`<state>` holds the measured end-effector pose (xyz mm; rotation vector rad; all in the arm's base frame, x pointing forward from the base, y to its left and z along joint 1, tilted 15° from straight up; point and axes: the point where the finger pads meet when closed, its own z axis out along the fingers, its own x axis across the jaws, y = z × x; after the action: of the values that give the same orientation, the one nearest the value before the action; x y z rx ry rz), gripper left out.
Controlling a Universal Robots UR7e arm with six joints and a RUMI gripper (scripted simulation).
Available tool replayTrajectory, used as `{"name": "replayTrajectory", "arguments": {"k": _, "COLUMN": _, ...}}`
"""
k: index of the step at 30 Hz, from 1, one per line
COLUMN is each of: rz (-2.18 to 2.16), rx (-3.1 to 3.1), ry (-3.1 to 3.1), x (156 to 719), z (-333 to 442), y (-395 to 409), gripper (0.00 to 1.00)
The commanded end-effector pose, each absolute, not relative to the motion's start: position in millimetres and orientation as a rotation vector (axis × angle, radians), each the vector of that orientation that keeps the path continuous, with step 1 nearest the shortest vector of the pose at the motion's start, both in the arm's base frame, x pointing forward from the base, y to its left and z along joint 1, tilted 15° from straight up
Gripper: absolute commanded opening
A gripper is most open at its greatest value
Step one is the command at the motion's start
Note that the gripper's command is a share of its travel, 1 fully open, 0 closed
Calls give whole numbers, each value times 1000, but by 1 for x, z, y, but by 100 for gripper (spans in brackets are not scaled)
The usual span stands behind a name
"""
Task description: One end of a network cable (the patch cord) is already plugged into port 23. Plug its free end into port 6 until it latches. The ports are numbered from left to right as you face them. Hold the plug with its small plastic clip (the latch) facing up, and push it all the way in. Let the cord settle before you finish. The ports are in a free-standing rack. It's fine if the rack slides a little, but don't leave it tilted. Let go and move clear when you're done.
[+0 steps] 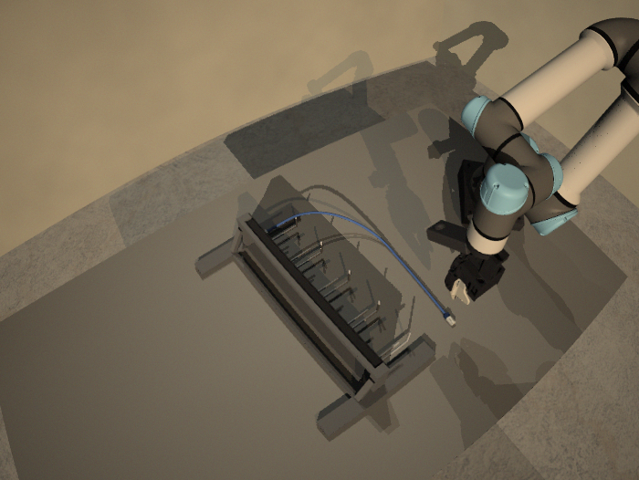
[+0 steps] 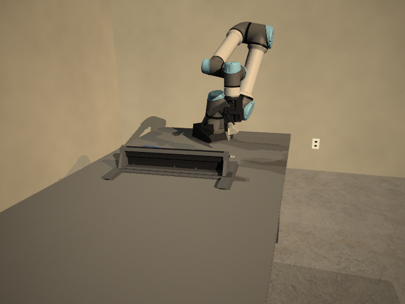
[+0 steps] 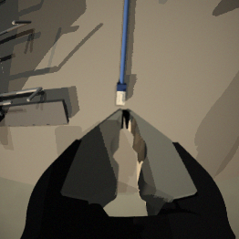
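The blue patch cord (image 1: 371, 234) arcs from the back of the rack (image 1: 309, 288) down to the table. Its free plug (image 1: 448, 319) lies flat on the table behind the rack's right end; it also shows in the wrist view (image 3: 120, 95) and in the exterior view (image 2: 232, 156). My gripper (image 1: 459, 291) hangs above the table just short of the plug, with its fingertips (image 3: 124, 114) pressed together on nothing. The plug lies just beyond the tips, apart from them. The rack's port face (image 2: 172, 161) is too dark and small to tell ports apart.
The rack stands upright on two flat feet (image 1: 361, 400) (image 1: 214, 257). Several thin metal cable bars (image 1: 335, 273) stick out behind the rack. The arm's black base (image 2: 209, 132) stands at the table's far end. The table edge (image 2: 278, 208) drops off on the right.
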<state>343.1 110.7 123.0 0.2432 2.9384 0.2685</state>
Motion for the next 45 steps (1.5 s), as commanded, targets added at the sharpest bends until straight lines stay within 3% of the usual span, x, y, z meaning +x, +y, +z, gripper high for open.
{"name": "replayTrajectory", "arguments": {"k": 1, "rz": 269, "rx": 235, "ry": 2936, "x": 344, "z": 124, "y": 110, "gripper": 0}}
{"name": "replayTrajectory", "arguments": {"k": 45, "rz": 132, "rx": -664, "ry": 2513, "x": 375, "z": 192, "y": 70, "gripper": 0}}
